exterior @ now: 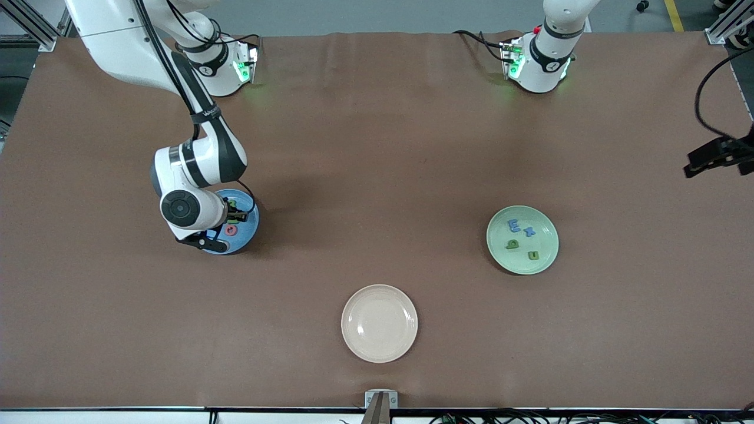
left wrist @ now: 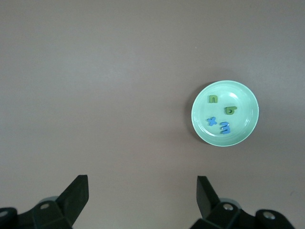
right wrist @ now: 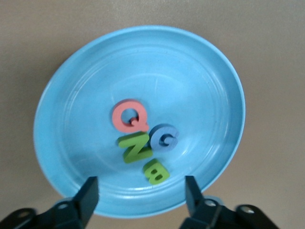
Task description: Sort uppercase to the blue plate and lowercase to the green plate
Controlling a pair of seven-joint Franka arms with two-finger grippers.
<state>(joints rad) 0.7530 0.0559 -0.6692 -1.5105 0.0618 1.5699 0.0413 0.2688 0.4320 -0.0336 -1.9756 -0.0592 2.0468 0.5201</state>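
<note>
Right gripper (right wrist: 141, 198) hovers low over blue plate (exterior: 250, 232) at about 9 o'clock on the worktop (exterior: 377, 147), jaws apart, holding nothing. Directly under it lie red Q (right wrist: 127, 116), green N (right wrist: 135, 147), blue G (right wrist: 165, 138), green B (right wrist: 156, 171), all on the plate. Cream plate (exterior: 379, 323) at 6 o'clock, bare. Green plate (exterior: 522, 239) at 3 o'clock carries blue m (exterior: 514, 225), blue x (exterior: 529, 231), green 9-like letter (exterior: 512, 243), green u-like letter (exterior: 533, 255). Left gripper (left wrist: 142, 195) waits high, open, empty, off toward the left arm's end. Judgement: sorting looks done; next move is straight up, clear of the letters.
</note>
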